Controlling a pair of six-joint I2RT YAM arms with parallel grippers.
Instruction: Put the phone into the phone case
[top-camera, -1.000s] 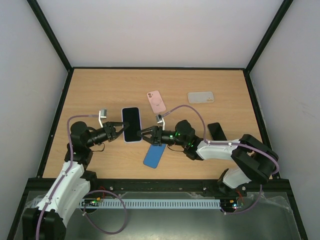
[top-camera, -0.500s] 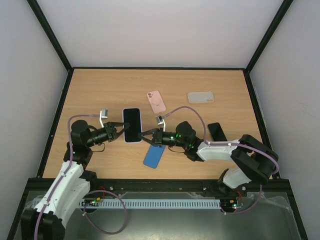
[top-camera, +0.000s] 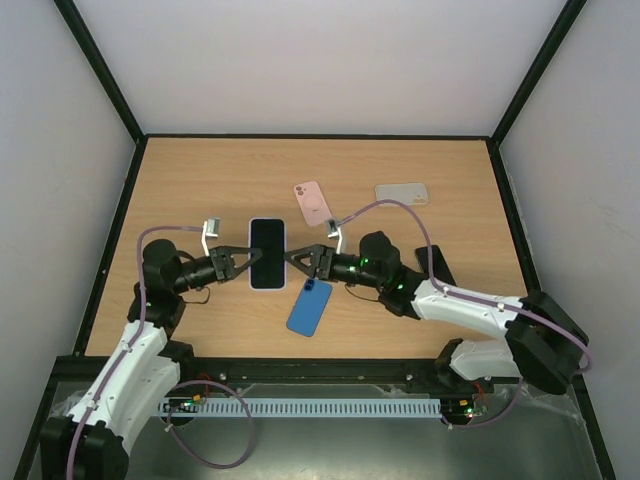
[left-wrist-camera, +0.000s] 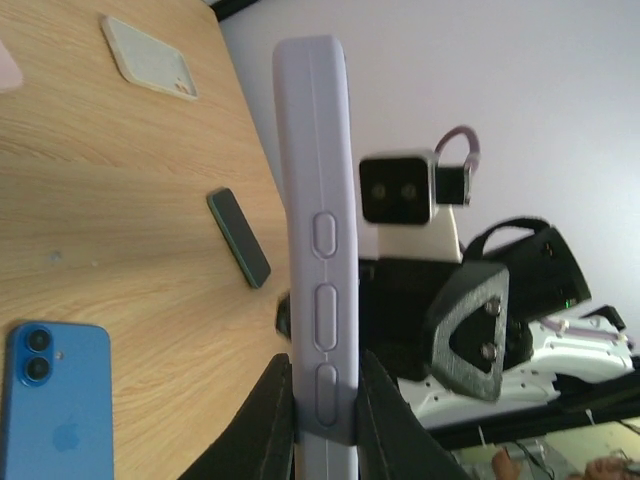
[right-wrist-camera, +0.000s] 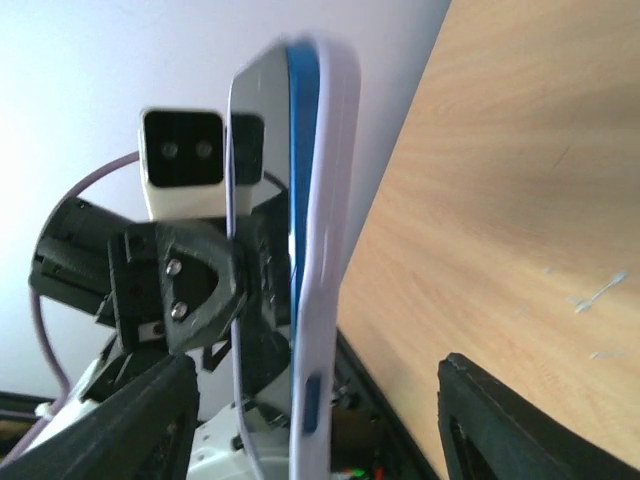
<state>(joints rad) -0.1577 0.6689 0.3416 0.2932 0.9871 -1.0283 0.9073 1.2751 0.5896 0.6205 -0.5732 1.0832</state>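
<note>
A phone with a black screen (top-camera: 267, 252) and a blue edge (right-wrist-camera: 300, 150) sits in a pale lavender phone case (left-wrist-camera: 312, 230). It is held up flat above the table. My left gripper (top-camera: 243, 259) is shut on the case's left edge, and its black fingers (left-wrist-camera: 272, 415) pinch the case from both sides. My right gripper (top-camera: 294, 258) stands open at the case's right edge (right-wrist-camera: 325, 260). Its fingers (right-wrist-camera: 130, 425) are wide apart on either side of the case and touch nothing.
A blue phone (top-camera: 310, 306) lies back-up near the front, under the right gripper. A pink case (top-camera: 313, 203) and a beige case (top-camera: 402, 193) lie farther back. A dark phone (top-camera: 432, 262) lies beside the right arm. Black frame rails border the wooden table (top-camera: 200, 180).
My right gripper opened wider and moved up along the case's right edge. The left gripper kept its hold; the phone shifted slightly right.
</note>
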